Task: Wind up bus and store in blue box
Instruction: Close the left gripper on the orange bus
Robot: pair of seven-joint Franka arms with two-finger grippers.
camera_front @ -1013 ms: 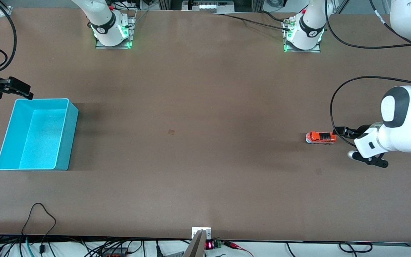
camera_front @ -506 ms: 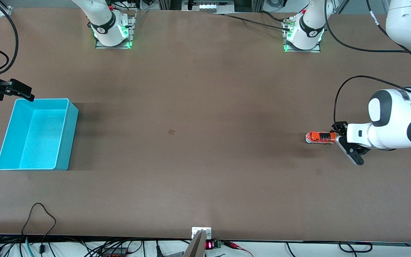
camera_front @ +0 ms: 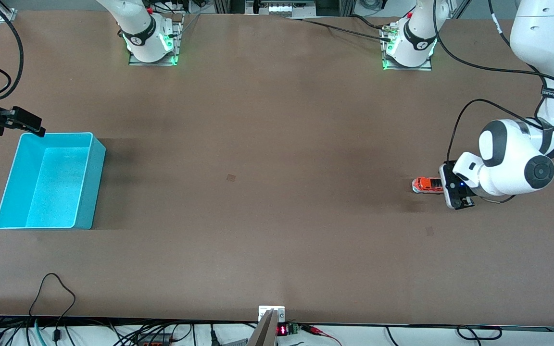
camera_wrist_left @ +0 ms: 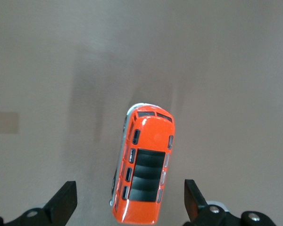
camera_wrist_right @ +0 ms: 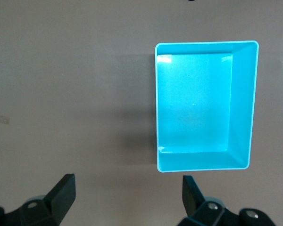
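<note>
Front view: a brown table (camera_front: 267, 144) carries one orange toy bus (camera_front: 426, 184) toward the left arm's end and one turquoise blue box (camera_front: 95, 178) toward the right arm's end, well apart. The left arm's wrist covers the end of the bus that points toward that arm, and the left gripper (camera_front: 452, 188) itself is in view here. The right gripper (camera_front: 15, 120) is partly cut off at the picture's edge, above the table just beside the box's rim. The bases carry small marks too small to read.

Left wrist view: the bus (camera_wrist_left: 144, 167) stands on its wheels on the table, dark roof windows up, its near end just inside the frame. The left gripper (camera_wrist_left: 130, 205) hangs over it, its two fingers (camera_wrist_left: 63, 202) spread wide on either side, touching nothing.

Right wrist view: the box (camera_wrist_right: 243, 103) is seen whole, with nothing inside. The right gripper (camera_wrist_right: 129, 200) is held over bare table beside it, fingertips (camera_wrist_right: 61, 190) wide apart and holding nothing.
</note>
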